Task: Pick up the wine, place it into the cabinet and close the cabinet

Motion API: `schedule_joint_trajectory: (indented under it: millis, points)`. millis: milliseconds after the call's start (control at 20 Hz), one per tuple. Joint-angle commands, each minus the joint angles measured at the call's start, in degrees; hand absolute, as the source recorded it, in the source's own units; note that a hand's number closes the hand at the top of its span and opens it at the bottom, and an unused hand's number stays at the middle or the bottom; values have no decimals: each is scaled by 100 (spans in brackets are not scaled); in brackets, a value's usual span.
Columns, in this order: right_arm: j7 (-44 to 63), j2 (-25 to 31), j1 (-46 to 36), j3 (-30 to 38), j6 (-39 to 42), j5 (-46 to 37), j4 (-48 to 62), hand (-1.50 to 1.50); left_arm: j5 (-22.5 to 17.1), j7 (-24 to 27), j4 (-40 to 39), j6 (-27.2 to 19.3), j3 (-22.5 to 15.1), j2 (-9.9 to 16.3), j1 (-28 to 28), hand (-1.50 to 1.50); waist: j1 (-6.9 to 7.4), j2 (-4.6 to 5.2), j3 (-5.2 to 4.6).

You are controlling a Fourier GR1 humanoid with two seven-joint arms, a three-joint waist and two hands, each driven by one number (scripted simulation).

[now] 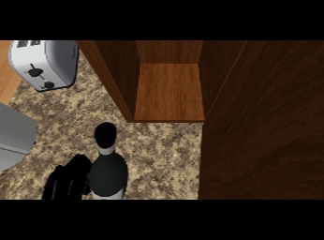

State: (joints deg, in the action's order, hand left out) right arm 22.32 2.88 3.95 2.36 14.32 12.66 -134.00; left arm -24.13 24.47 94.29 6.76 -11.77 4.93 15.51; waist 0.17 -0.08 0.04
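Wine bottle [107, 171] stands upright on the speckled counter [161, 150], near edge, left of the open cabinet [169, 91]; one black hand [68, 180] is curled against its left side, apparently gripping to lift, and the door [272, 122] swung right leaves the shelf clear.
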Motion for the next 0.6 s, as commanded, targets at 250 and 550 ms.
schedule_joint_trajectory:
  millis: [250,550]
  points:
    - [-328,32,121,69,218,-18,247,-150,186,-1197,825,-1057,-265,-471,-822,150,-25,4,-2]
    - [-303,48,-157,201,122,55,444,-150,400,-1227,145,-2114,-503,-490,-2197,150,-44,12,-2]
